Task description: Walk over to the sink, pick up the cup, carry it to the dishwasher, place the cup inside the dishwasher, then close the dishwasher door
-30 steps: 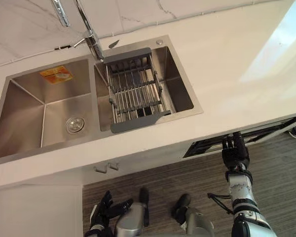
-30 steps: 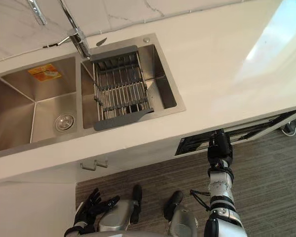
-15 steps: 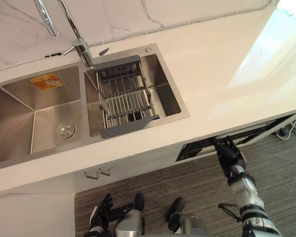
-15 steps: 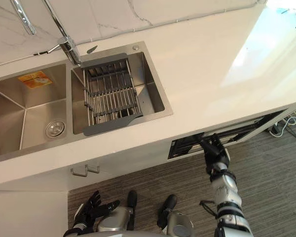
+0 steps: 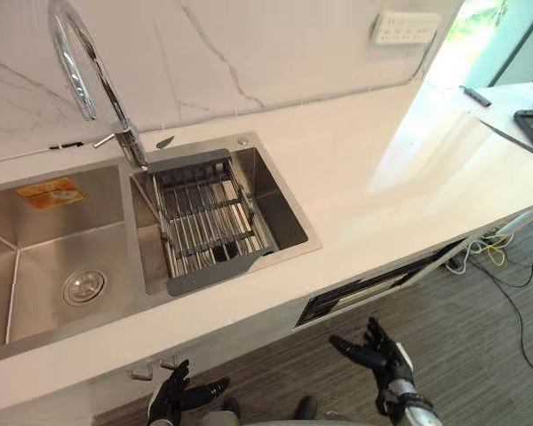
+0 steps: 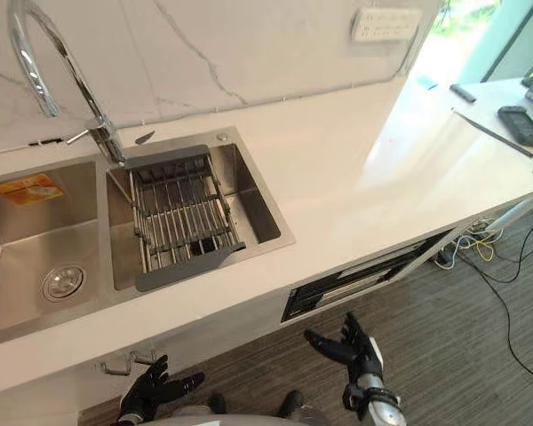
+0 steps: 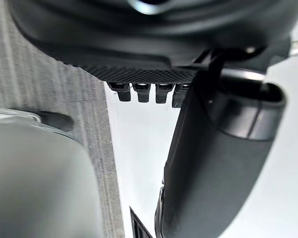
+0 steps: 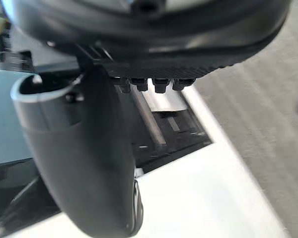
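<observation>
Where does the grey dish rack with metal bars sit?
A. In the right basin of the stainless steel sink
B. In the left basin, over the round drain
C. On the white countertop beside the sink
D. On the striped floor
A: the grey dish rack with metal bars lies across the right basin of the stainless steel sink, while the round drain is in the left basin, apart from the rack.

Head stereo pair: surface [image 5: 373, 169] and sink [image 5: 275, 200] looked down on steeply, the same scene shared from slightly offset positions | left wrist: aimed along the left hand [image 7: 213, 163] at very close range, floor [image 7: 49, 89] seen beyond | right wrist: aimed along the right hand [image 8: 84, 163], dishwasher [image 8: 164, 124] seen beyond, shared with the head pair
</observation>
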